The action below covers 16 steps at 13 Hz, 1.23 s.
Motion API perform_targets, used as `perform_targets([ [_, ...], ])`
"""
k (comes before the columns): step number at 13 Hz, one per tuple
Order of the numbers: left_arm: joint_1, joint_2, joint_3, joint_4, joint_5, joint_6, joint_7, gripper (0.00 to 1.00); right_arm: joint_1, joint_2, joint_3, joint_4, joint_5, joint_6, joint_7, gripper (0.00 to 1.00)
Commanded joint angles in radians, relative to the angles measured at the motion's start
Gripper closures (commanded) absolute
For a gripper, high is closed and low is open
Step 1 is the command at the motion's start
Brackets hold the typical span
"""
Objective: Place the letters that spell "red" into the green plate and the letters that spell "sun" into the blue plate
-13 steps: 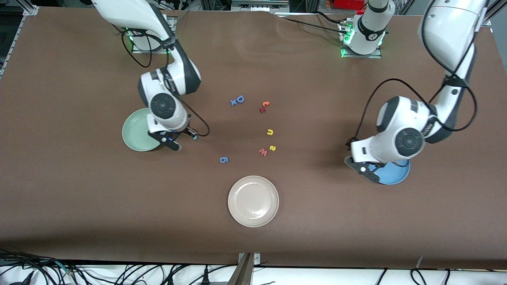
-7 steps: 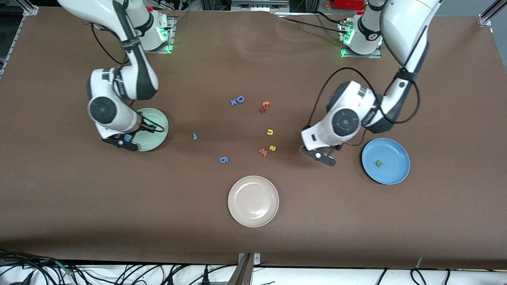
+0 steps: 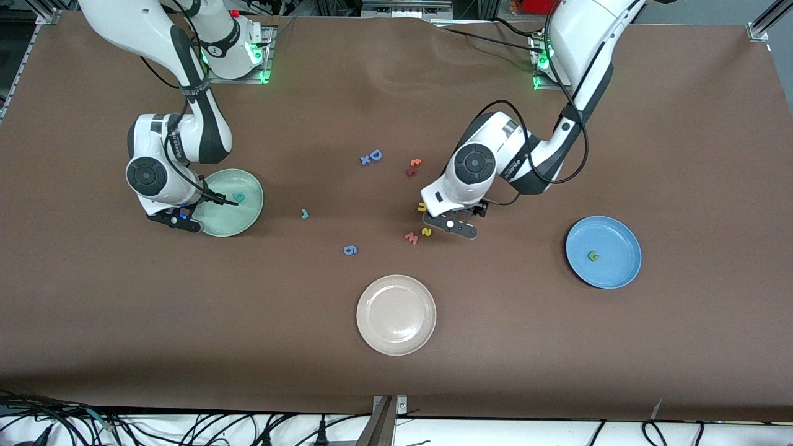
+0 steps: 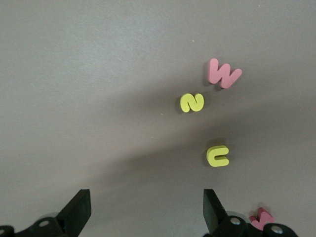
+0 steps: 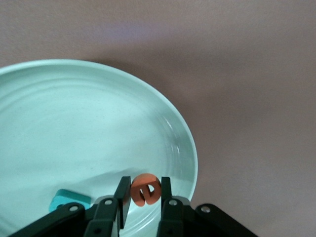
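The setting is a robotics lab rather than a home or shop. Two white robot arms (image 3: pixel 186 118) are bolted onto metal base plates (image 3: pixel 238 75) with green status lights at about 11 and 1 o'clock on a wide counter (image 3: pixel 396 384) covered in plain brown matting. Bundles of black cables (image 3: pixel 186 427) trail along the 6 o'clock edge, and aluminium framing (image 3: pixel 765 25) stands at the corners.

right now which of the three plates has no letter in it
The beige-white plate, nearest the front camera; the green plate and blue plate each hold one.
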Motion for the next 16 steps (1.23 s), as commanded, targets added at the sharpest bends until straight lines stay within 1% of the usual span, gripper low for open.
perform_targets([
  [1, -0.048, 0.028, 0.019, 0.036, -0.012, 0.004, -0.012, 0.00, -0.003, 0.003, 0.004, -0.003, 0.023, 0.009, 0.002, 0.33],
  [2, -0.066, 0.036, 0.021, 0.050, -0.012, 0.004, -0.026, 0.00, -0.001, -0.002, 0.006, 0.003, 0.039, -0.001, 0.001, 0.18],
  [3, -0.071, 0.045, 0.021, 0.054, -0.012, 0.005, -0.073, 0.00, 0.002, -0.009, 0.007, 0.005, 0.043, -0.007, 0.001, 0.13],
  [4, -0.086, 0.059, 0.021, 0.067, -0.012, 0.005, -0.116, 0.00, 0.007, -0.017, 0.009, 0.012, 0.043, -0.019, 0.004, 0.13],
  [5, -0.097, 0.070, 0.021, 0.073, -0.012, 0.005, -0.159, 0.00, 0.008, -0.032, 0.018, 0.029, 0.044, -0.048, 0.007, 0.13],
  [7, -0.100, 0.090, 0.019, 0.077, -0.012, 0.049, -0.234, 0.00, 0.008, -0.045, 0.067, 0.078, 0.075, -0.094, 0.063, 0.15],
  [9, -0.102, 0.125, 0.019, 0.076, -0.012, 0.132, -0.236, 0.01, 0.010, -0.042, 0.133, 0.113, 0.075, -0.085, 0.178, 0.20],
  [10, -0.109, 0.139, 0.021, 0.074, -0.010, 0.157, -0.236, 0.02, 0.013, -0.036, 0.169, 0.133, 0.075, -0.082, 0.259, 0.23],
  [11, -0.123, 0.148, 0.026, 0.074, -0.012, 0.162, -0.236, 0.04, 0.017, -0.030, 0.202, 0.155, 0.075, -0.077, 0.336, 0.24],
  [12, -0.137, 0.157, 0.032, 0.074, -0.010, 0.165, -0.238, 0.06, 0.022, -0.026, 0.231, 0.166, 0.075, -0.065, 0.384, 0.25],
  [14, -0.146, 0.162, 0.038, 0.071, 0.042, 0.165, -0.239, 0.06, 0.024, 0.001, 0.282, 0.164, 0.075, 0.025, 0.470, 0.27],
  [16, -0.146, 0.162, 0.036, 0.064, 0.089, 0.165, -0.256, 0.05, 0.031, 0.036, 0.312, 0.164, 0.075, 0.099, 0.568, 0.33],
])
